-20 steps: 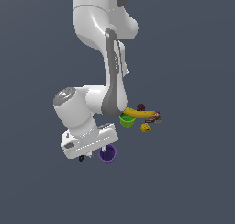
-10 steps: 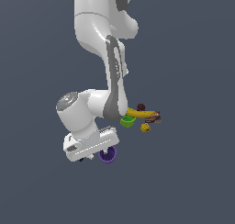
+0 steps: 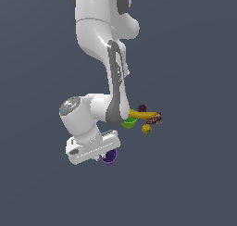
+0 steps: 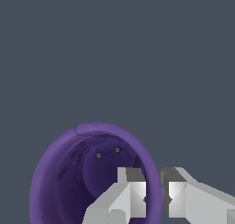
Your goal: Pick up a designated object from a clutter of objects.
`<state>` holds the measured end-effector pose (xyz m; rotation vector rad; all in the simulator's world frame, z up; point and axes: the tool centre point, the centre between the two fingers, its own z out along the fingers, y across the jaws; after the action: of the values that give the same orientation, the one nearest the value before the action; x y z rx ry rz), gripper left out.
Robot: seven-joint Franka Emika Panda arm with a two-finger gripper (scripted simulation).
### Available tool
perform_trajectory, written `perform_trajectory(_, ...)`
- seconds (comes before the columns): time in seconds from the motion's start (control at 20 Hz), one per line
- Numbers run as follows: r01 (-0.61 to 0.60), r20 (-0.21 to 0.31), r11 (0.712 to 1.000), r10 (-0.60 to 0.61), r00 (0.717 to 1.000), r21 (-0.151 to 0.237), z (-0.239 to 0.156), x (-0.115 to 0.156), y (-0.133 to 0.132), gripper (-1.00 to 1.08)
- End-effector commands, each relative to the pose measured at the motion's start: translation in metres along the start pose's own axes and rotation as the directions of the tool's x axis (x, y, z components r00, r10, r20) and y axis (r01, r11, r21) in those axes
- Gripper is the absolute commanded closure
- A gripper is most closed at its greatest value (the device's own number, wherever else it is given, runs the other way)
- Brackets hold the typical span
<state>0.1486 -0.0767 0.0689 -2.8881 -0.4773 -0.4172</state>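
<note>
Purple cup is seen from above in the wrist view, mouth open toward the camera. The gripper is set astride the cup's rim: one of the fingers inside, the other outside, clenched on the thin wall — judged a rim pinch, chosen because the body is too wide to span. In the exterior view the cup sits under the hand, well apart from the banana and lime-green cup. Whether it is lifted off the table cannot be told.
</note>
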Motion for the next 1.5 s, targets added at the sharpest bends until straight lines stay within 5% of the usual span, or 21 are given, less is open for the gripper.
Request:
perform_trajectory(0.0,0.000,0.000,1.000,0.000,1.000,0.000,0.000,0.000,0.000,1.08)
perform_trajectory(0.75,0.000,0.000,1.000,0.000,1.000,-0.001,-0.024,-0.006,0.000,1.08)
perform_trajectory(1.45,0.000,0.000,1.000,0.000,1.000,-0.002,-0.137,-0.032,-0.003,1.08)
